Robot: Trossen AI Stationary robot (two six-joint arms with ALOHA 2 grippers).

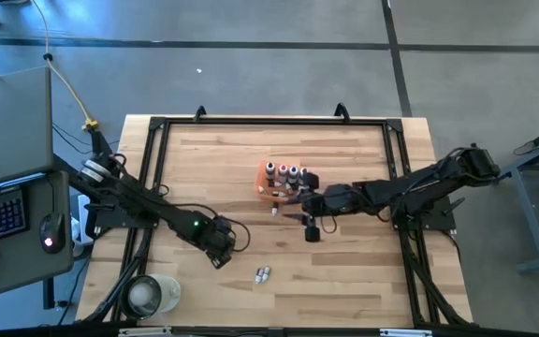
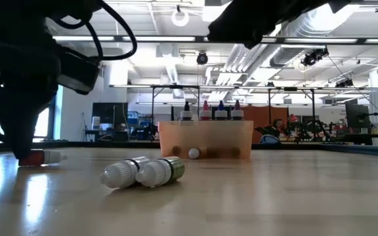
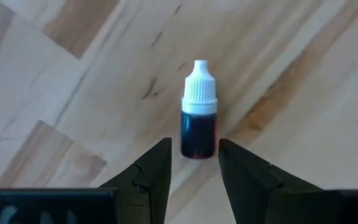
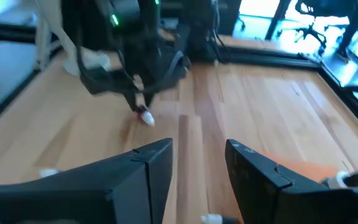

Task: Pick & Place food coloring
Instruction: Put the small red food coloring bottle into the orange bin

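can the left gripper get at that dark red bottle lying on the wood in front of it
Probably yes: the left gripper is open, the bottle lies just ahead of the gap between its fingers, and nothing sits between them.

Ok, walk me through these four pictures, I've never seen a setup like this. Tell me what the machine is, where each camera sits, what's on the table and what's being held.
These are two dark robot arms at a wooden table. One picture looks straight down from above, one looks level across the tabletop, and two come from cameras on the arms' wrists.

The left pincer is down at the table with its jaws open on either side of the base of a food coloring bottle, dark with a white cap, lying on the wood. It is not gripped yet, as far as the left wrist picture shows.

The right pincer hangs open and empty beside the orange tray, where four bottles already stand upright in a row.

Two more bottles lie side by side on the table. A white cup stands at one corner.
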